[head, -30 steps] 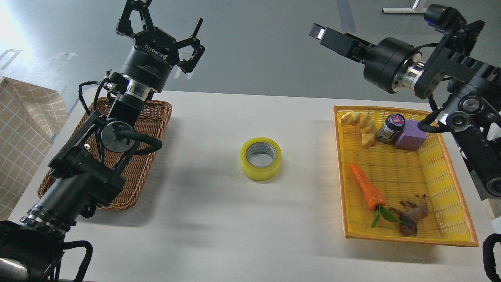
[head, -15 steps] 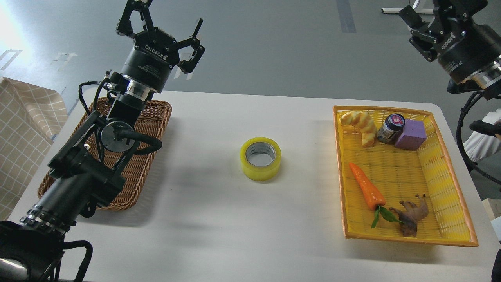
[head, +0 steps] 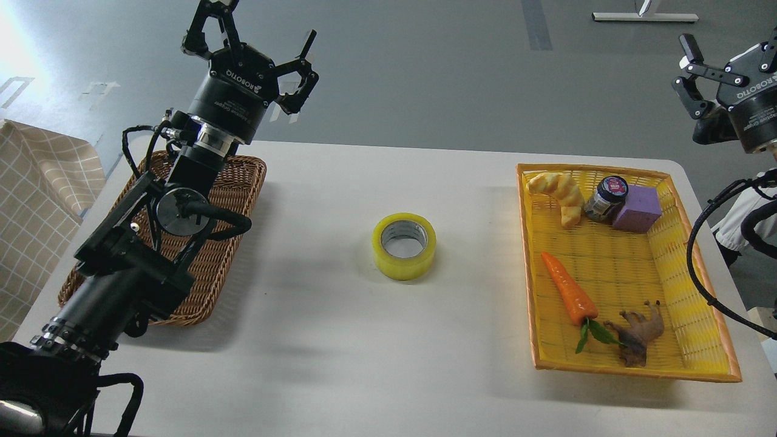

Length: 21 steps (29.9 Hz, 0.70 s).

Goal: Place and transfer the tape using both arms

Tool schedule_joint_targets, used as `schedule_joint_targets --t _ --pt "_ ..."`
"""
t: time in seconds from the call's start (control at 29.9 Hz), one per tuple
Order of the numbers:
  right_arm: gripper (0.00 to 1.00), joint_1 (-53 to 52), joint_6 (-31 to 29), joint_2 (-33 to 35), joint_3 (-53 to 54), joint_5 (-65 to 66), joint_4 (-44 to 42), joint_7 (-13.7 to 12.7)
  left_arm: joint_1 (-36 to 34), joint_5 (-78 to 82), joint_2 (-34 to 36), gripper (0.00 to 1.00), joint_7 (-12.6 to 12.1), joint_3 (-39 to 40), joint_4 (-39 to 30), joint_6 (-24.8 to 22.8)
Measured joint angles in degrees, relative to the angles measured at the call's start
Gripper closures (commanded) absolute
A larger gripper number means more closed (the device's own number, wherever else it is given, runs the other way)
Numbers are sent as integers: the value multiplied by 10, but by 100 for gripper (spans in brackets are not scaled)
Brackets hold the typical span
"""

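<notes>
Tape (head: 404, 245): wide roll of translucent yellow packing tape with a grey-white inner core, lying flat on the white table (head: 340, 340), hole facing up; glossy yellow wall, lighter along the top rim.
Tape position: near the table's middle, between the 2 baskets, touching neither, well apart from both grippers.
Left gripper (head: 255, 45): raised beyond the table's far-left edge, fingers spread wide, nothing between them; well left of the tape.
Right gripper (head: 731, 57): high beyond the table's far-right corner, partly cut by the picture's edge; fingers spread, holding nothing.
Wicker basket (head: 234, 200): brown, left of the tape, partly under the left arm.
Yellow basket (head: 686, 285): right of the tape, holding a bread piece (head: 557, 193), a small jar (head: 606, 198), a purple block (head: 637, 208), a toy carrot (head: 569, 291) and a brown figure (head: 638, 331).
</notes>
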State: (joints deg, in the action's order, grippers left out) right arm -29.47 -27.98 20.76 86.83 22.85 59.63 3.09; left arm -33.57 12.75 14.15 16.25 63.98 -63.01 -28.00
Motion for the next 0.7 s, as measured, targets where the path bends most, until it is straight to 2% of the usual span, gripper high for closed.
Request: schedule_joint_targets --t 0.1,0.2,0.7 --pt "0 1 0 -2 -1 -69 -14 -47 0 1 3 2 -1 0 1 0" --pt "0 3 0 -4 -1 -114 -16 -70 0 3 7 2 -2 0 1 0" --pt "0 -3 0 -41 16 -136 -8 -75 -6 8 35 2 -3 -2 4 0"
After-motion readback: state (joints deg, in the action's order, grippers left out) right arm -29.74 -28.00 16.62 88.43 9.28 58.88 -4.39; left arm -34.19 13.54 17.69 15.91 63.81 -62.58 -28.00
